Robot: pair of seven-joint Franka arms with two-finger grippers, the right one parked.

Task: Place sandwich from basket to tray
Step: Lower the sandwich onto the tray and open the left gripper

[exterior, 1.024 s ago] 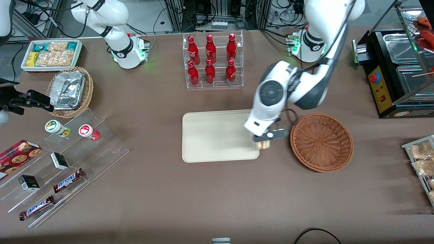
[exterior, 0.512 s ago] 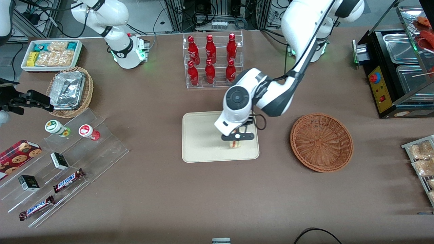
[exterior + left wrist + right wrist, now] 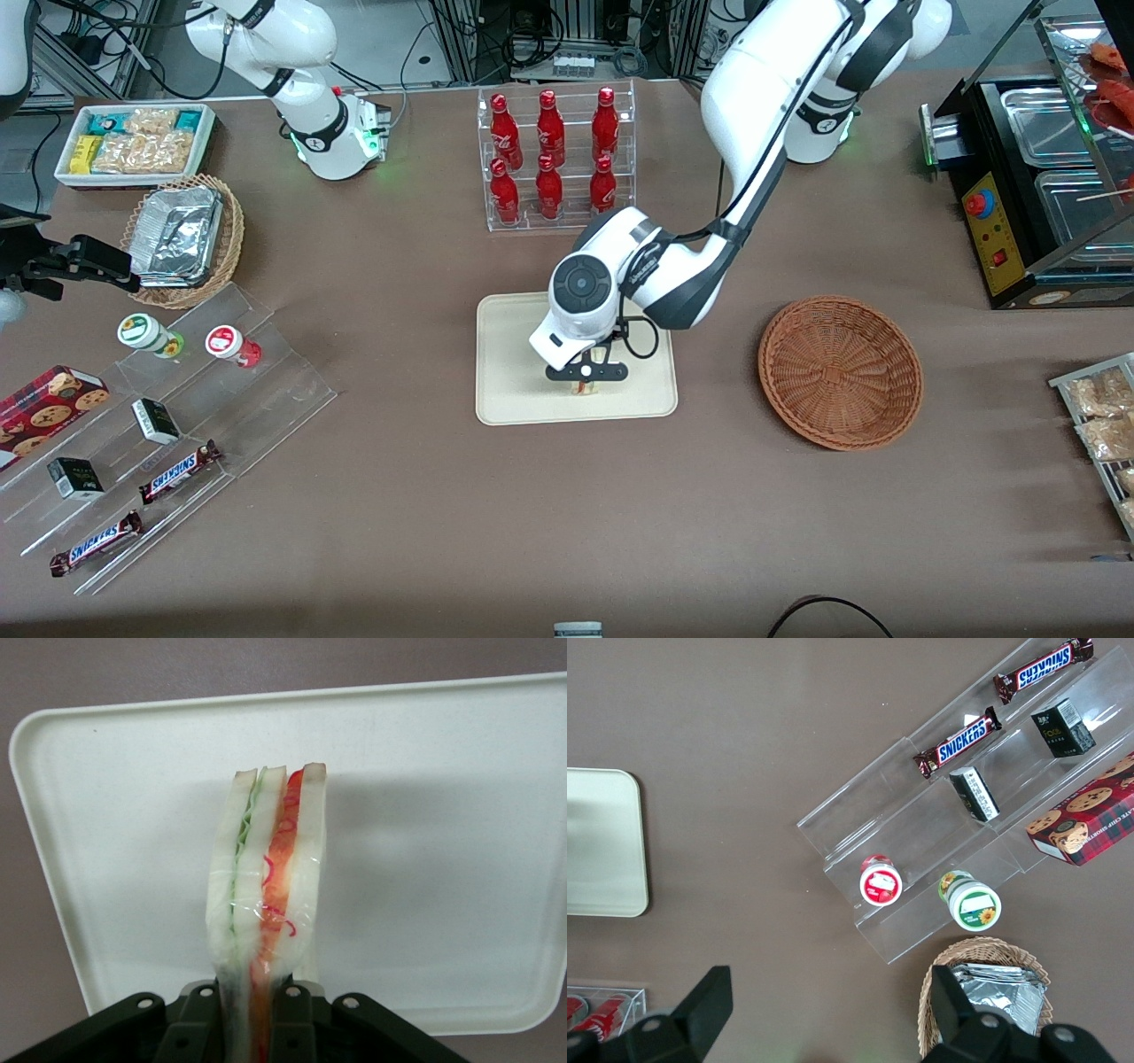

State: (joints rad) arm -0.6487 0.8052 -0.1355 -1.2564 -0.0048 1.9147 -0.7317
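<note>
Sandwich (image 3: 266, 904): wrapped in clear film, clamped between the fingers of the gripper (image 3: 586, 377), cut edge with green and red layers pointing away from the wrist; held over the tray (image 3: 514, 354), in the part of it nearer the front camera. Whether it touches the tray surface cannot be told

Basket (image 3: 840, 372): reddish-brown wicker, on the table toward the working arm's end, apart from the tray, nothing in it

Clear rack of red bottles (image 3: 555, 159): farther from the front camera than the tray

Tan wicker basket (image 3: 229, 255) toward the parked arm's end: holds a foil container
</note>
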